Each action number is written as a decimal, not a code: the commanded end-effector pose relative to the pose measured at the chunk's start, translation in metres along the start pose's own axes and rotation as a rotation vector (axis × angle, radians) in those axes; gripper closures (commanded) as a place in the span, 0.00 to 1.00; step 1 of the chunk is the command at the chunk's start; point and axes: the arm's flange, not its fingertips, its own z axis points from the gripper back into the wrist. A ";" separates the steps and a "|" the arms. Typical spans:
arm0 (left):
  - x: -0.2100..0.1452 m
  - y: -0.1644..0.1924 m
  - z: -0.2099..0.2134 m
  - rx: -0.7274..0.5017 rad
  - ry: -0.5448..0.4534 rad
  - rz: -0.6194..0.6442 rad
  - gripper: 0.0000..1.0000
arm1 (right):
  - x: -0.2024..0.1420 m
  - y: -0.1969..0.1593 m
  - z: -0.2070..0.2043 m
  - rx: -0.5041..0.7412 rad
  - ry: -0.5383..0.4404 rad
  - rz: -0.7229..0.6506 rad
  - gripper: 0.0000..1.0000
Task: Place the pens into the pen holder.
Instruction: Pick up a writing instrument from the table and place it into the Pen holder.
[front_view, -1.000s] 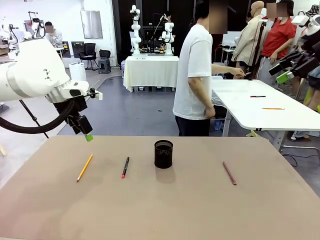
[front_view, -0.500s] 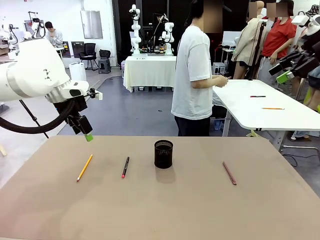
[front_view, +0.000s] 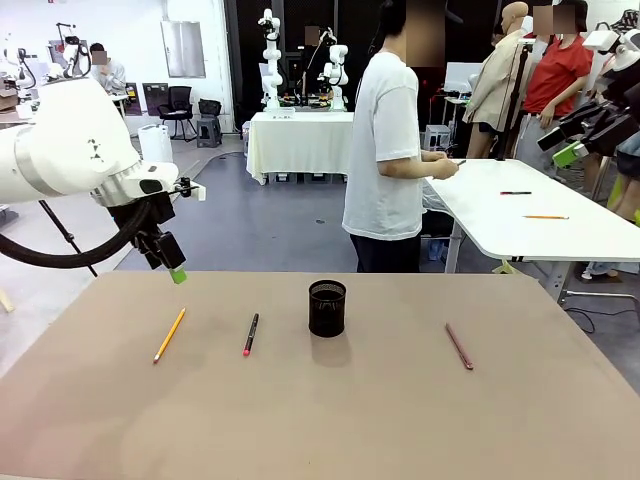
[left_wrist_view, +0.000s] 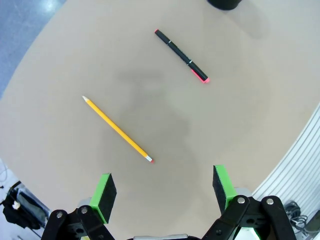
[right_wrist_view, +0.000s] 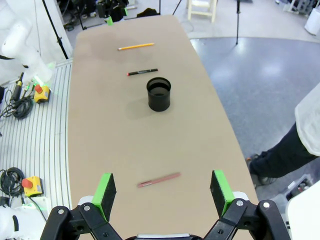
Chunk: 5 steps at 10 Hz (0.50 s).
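found left claw (left_wrist_view: 162, 187) with jaws spread wide, green pads (left_wrist_view: 104, 190) clear of everything, nothing between them. hanging in the air above the far left part of the counter (front_view: 350, 420), touching nothing. below it, in the left wrist view, noted yellow pencil (left_wrist_view: 117, 130) lying flat on the counter, and beyond that the black pen with red tip (left_wrist_view: 181, 55), also flat, apart from the pencil.

found right claw (right_wrist_view: 162, 192) likewise spread wide and empty, held high off the counter's right end, looking down its length. nearest below it, recorded reddish-brown pen (right_wrist_view: 159, 180) lying flat and alone on the right part of the counter.

located black mesh pen holder (front_view: 327, 308) upright near the middle of the counter, toward the far side. from the front, ordered left to right: yellow pencil, black pen with red tip, pen holder, then reddish-brown pen well apart to the right. all three lying outside the holder.

beyond the far edge, noted a person in a white t-shirt (front_view: 385, 150) standing side-on at a white table (front_view: 520, 215).
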 end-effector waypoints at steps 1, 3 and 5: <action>0.000 0.000 -0.001 0.002 0.005 0.014 0.00 | 0.001 0.002 0.000 0.002 -0.005 0.003 0.00; 0.029 -0.021 -0.027 -0.062 0.067 0.112 0.00 | 0.001 0.002 0.000 0.002 -0.005 0.003 0.00; 0.066 -0.035 -0.050 -0.029 0.053 0.350 0.00 | 0.001 0.002 0.000 0.002 -0.005 0.003 0.00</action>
